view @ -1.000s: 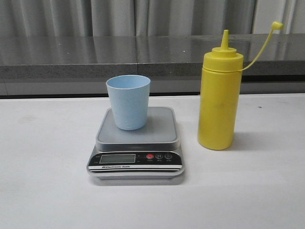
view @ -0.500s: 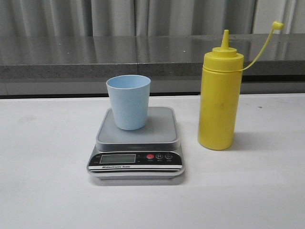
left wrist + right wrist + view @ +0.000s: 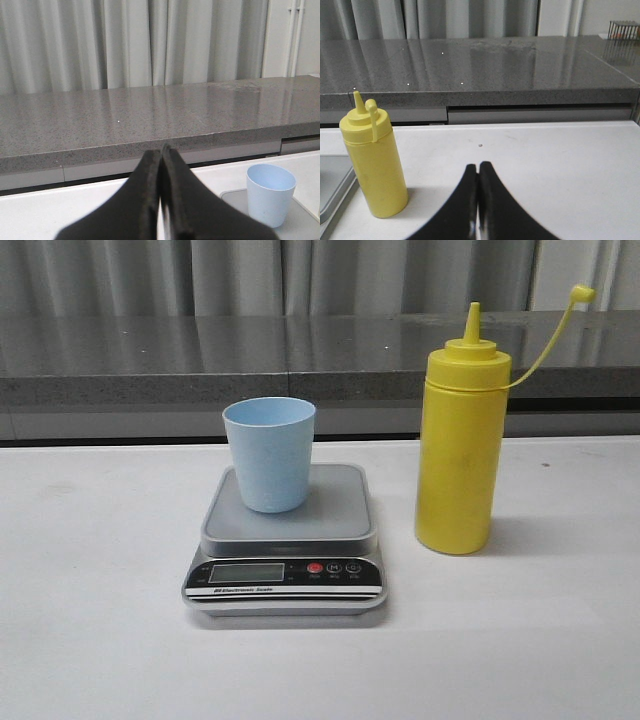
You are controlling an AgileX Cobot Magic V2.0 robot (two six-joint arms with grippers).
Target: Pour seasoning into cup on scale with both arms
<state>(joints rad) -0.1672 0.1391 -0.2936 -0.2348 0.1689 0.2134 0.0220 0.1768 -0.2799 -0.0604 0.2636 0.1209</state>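
Observation:
The pale blue cup (image 3: 269, 453) stands upright on the silver-grey scale (image 3: 288, 540) at the table's middle. The tall yellow seasoning bottle (image 3: 461, 446) stands upright on the table just right of the scale, its tethered cap off the nozzle. No gripper shows in the front view. My left gripper (image 3: 161, 150) is shut and empty, left of and apart from the cup (image 3: 270, 194). My right gripper (image 3: 478, 167) is shut and empty, right of and apart from the bottle (image 3: 372, 162).
A white table (image 3: 100, 640) bears everything. A long grey stone ledge (image 3: 200, 360) runs along the back, with curtains behind. A corner of the scale (image 3: 332, 185) shows beside the bottle in the right wrist view.

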